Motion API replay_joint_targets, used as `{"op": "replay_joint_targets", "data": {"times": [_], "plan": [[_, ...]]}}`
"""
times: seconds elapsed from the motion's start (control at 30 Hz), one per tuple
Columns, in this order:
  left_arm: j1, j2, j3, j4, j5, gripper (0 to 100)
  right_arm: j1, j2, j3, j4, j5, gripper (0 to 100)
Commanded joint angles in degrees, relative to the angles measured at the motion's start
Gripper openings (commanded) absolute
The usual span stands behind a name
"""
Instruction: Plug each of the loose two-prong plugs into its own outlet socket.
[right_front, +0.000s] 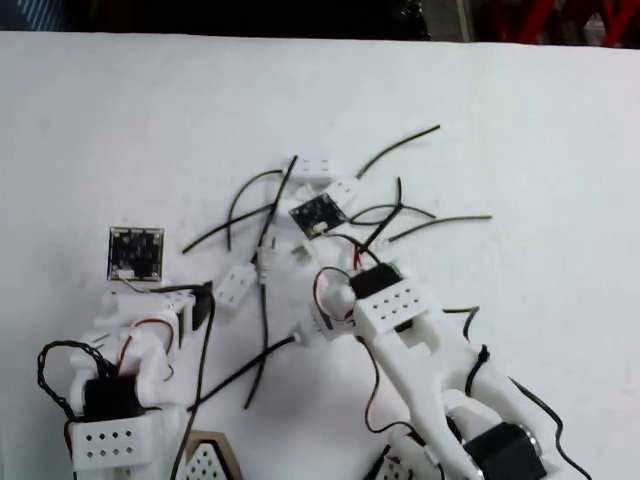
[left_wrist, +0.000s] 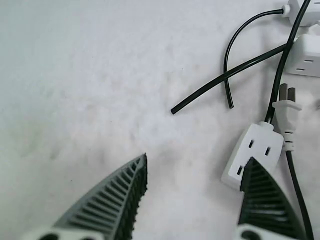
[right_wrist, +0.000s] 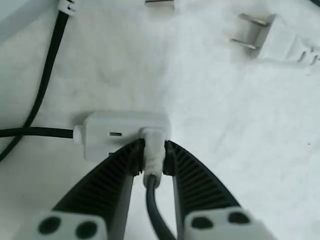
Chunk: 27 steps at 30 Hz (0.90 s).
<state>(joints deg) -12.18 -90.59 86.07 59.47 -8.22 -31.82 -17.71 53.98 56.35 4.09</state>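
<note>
No writing, number or brand can be read. The dark patterned square (right_front: 135, 253) on one robot arm, a second square (right_front: 318, 213) and a small mark on the outlet socket (right_wrist: 107, 131) are illegible.

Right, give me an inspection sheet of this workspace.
Surface: white table, nothing amiss seen.
Job's things: loose plug beside white socket; second loose plug lying free; held plug against socket block, prongs hidden.
Wrist cameras: two black square boards.
Grippers: left gripper open beside the white socket; right gripper shut on the held plug.
Cables: black cables crossing among the sockets.
Surroundings: red frame beyond the far edge.
</note>
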Motion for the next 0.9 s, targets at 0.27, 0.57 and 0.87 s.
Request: {"op": "replay_joint_targets", "data": {"times": [0.27, 0.57, 0.87], "plan": [[-0.57, -0.66, -0.26, 0.0, -0.53, 30, 2.51, -5.49, -9.67, 4.97, 0.62, 1.6], [-0.57, -0.66, -0.44, -0.18, -0.26, 30, 12.62, -7.25, -31.47, 10.95, 0.79, 1.8], [-0.66, -0.75, -0.7, -0.18, 0.0, 30, 19.47, 10.95, -49.32, -2.42, 0.26, 1.8]]}}
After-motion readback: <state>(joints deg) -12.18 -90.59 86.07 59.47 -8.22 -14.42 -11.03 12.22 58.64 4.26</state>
